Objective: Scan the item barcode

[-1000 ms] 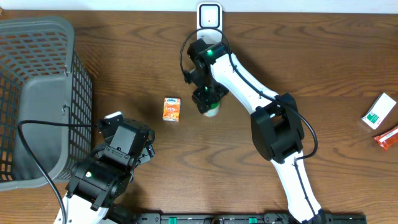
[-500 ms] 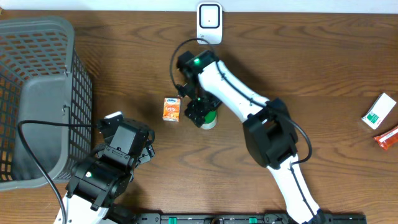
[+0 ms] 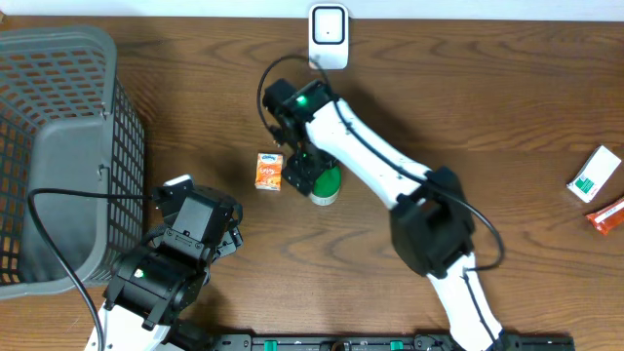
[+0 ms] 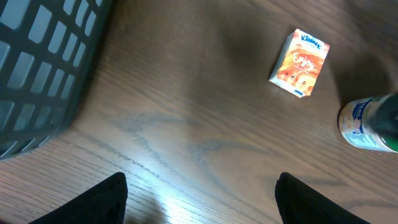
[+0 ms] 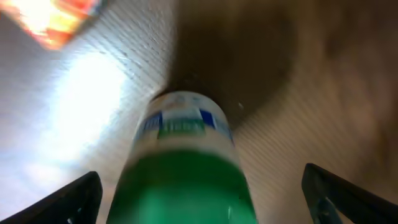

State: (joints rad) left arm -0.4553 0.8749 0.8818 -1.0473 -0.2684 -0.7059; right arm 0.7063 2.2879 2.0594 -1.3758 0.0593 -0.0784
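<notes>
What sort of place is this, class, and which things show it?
Probably a mock shop checkout: a white scanner, a grey basket, and packaged goods like the orange tissue pack.

The overhead camera looks straight down on the whole counter (image 3: 487, 107), far off. The left wrist camera sits low near the front left corner, tilted forward past the basket (image 4: 56, 93) toward the box (image 4: 300, 63) and bottle (image 4: 367, 124), which overhead also shows. The right wrist camera hangs close over the bottle, facing down, blurred.
</notes>
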